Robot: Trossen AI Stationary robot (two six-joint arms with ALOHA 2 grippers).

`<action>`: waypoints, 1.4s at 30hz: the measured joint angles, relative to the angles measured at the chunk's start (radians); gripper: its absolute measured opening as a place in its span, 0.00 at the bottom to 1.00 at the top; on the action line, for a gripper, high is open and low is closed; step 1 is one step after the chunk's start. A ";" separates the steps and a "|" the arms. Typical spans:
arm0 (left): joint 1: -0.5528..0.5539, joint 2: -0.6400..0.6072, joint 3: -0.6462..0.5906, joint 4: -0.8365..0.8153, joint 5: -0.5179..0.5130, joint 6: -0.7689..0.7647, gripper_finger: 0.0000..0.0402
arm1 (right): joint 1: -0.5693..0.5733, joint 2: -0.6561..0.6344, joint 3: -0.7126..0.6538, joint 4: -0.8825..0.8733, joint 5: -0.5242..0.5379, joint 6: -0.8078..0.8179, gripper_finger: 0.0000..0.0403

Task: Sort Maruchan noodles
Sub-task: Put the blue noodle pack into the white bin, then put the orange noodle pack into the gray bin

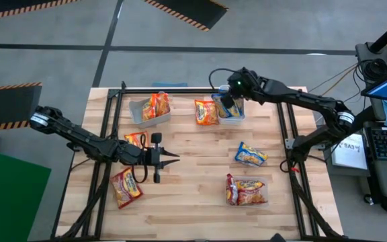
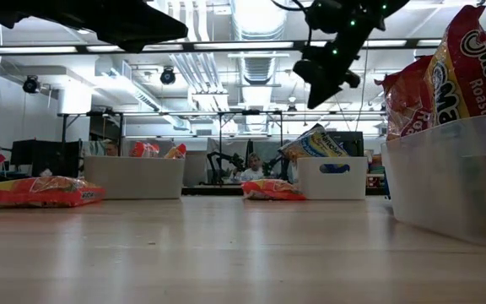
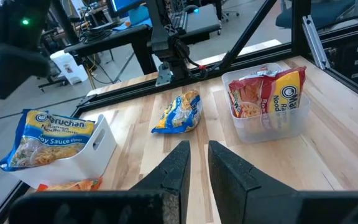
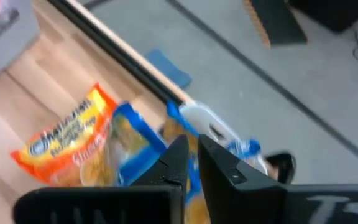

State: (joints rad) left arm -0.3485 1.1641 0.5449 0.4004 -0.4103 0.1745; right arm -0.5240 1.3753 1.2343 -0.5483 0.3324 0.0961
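Maruchan packets lie across the wooden table. A blue-and-yellow one (image 2: 312,143) leans inside a white bin (image 1: 238,116) at the far edge, its upper end over the rim. My right gripper (image 1: 230,102) hovers above that bin with its fingers nearly together, pointing down, clear of the packet (image 4: 132,143). A loose orange packet (image 1: 205,112) lies flat beside the bin. My left gripper (image 1: 175,160) is held level above the table's left middle, pointing right, with only a slit between its fingers (image 3: 199,155) and nothing in them. Ahead of it lies a loose blue-and-yellow packet (image 3: 179,112).
A bin with orange packets (image 1: 150,109) stands at the far left, and a clear bin with red packets (image 1: 247,191) at the near right. A loose orange packet (image 1: 134,139) lies under my left arm, a red one (image 1: 126,187) near it. Black frame rails (image 1: 113,121) border the table.
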 joint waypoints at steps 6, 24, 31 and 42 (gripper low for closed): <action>0.000 0.000 0.000 -0.005 0.000 0.000 0.10 | 0.000 0.072 -0.011 0.055 -0.026 -0.026 0.02; 0.000 0.000 0.000 -0.019 -0.003 -0.017 0.10 | 0.036 0.177 -0.019 -0.175 -0.027 -0.051 0.02; 0.000 0.000 0.000 -0.019 -0.003 -0.034 0.10 | 0.057 0.197 -0.068 -0.171 0.007 -0.023 0.02; 0.000 0.005 -0.002 -0.018 -0.011 -0.091 0.10 | 0.107 0.043 -0.049 -0.179 0.062 0.045 0.02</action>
State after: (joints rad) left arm -0.3489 1.1689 0.5426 0.3823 -0.4213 0.0837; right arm -0.4174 1.4187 1.1854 -0.7274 0.3939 0.1412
